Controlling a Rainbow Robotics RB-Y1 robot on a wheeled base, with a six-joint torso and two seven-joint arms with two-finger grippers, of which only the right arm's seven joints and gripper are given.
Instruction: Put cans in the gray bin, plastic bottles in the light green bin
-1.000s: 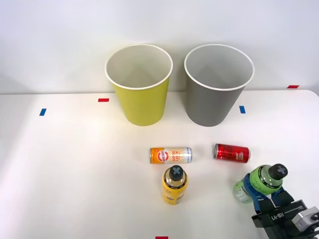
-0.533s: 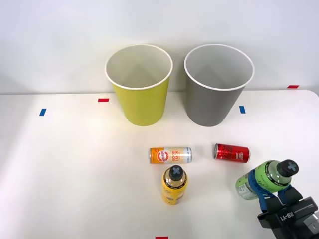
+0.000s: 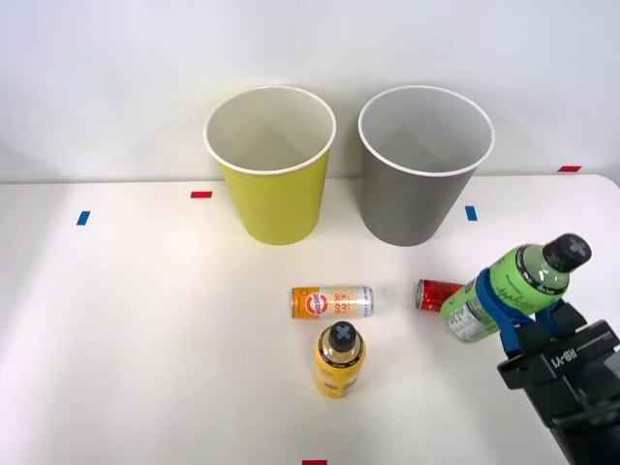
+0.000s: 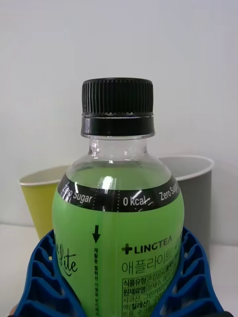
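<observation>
A white table (image 3: 145,339) fills the lower two thirds of the front view, with a pale wall behind it. Two large tapered bins stand side by side at the upper centre of the frame, close together but not touching. The light green bin (image 3: 271,194) is on the left and the gray bin (image 3: 407,199) on the right. Both have white rims and white insides, and what can be seen of their interiors holds nothing.

At the lower right of the frame, the right gripper (image 3: 511,308) is clamped around the green bottle (image 3: 504,291), its blue ribbed fingers (image 3: 489,300) wrapping the bottle's middle. The bottle is lifted off the table and tilted, its dark cap toward the upper right. In the right wrist view the same green bottle (image 4: 119,237) stands between the blue fingers (image 4: 44,277), with both bins behind it.

Just left of the held bottle, the red can (image 3: 436,293) lies on its side, partly hidden behind the bottle. Near the centre of the frame the orange-and-silver can (image 3: 332,301) also lies on its side. Just below it the yellow bottle (image 3: 338,360) stands upright with its dark cap up.

Small blue and red tape marks (image 3: 201,195) dot the table.
</observation>
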